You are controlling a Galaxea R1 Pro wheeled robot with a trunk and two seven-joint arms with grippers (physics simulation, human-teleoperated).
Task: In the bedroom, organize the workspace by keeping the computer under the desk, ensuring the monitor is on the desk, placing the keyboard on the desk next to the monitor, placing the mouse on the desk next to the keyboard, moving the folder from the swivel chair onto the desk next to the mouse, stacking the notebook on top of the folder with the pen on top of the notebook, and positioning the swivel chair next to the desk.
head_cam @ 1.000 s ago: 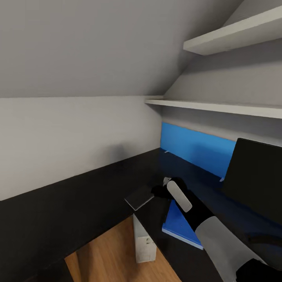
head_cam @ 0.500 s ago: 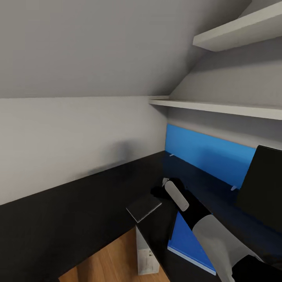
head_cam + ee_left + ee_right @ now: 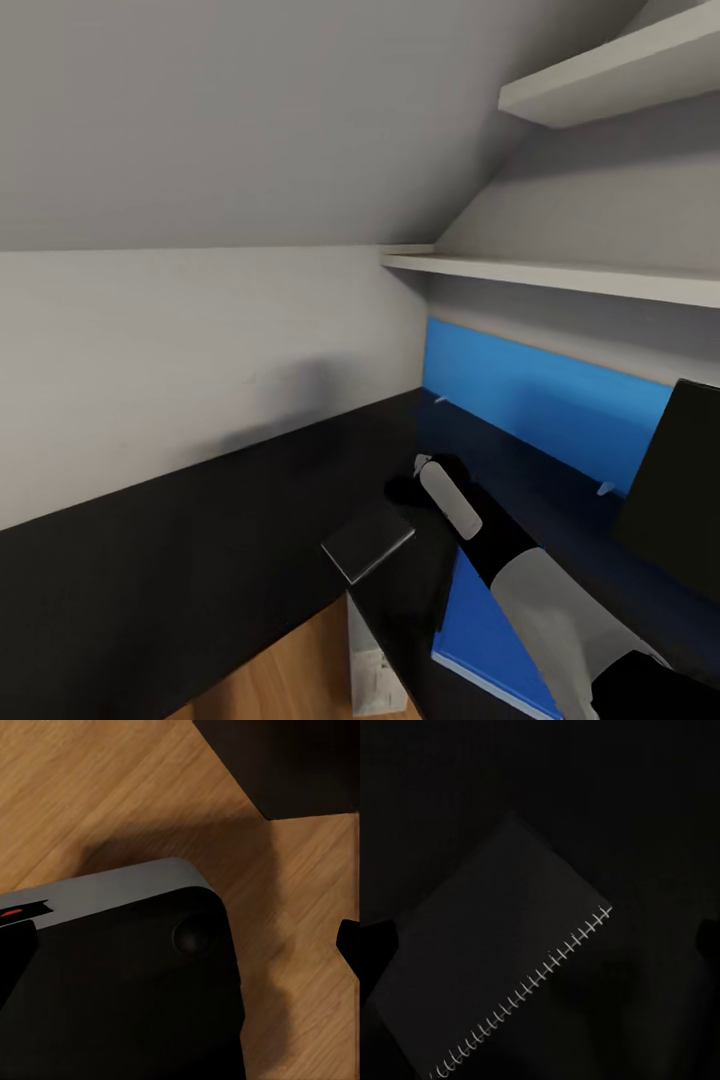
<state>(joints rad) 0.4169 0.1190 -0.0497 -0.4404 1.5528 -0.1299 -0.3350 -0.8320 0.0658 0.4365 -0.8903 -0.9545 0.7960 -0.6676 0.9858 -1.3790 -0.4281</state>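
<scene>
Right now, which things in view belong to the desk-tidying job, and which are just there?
Job things:
- notebook, at the right pincer
- folder, flat on the desk
- computer, under the desk
- monitor, at the desk's right end

Just there:
- wall shelves
- wood floor

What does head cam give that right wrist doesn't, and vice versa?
Head view alone: the right arm reaching over the desk, the folder lying flat on it, the blue back panel, the monitor at the edge, wall shelves, the computer below, wood floor.
Right wrist view alone: the notebook's spiral binding along one edge, close up over a dark surface.
Both: the notebook at the right gripper. The jaws are open, not clamped on it.
</scene>
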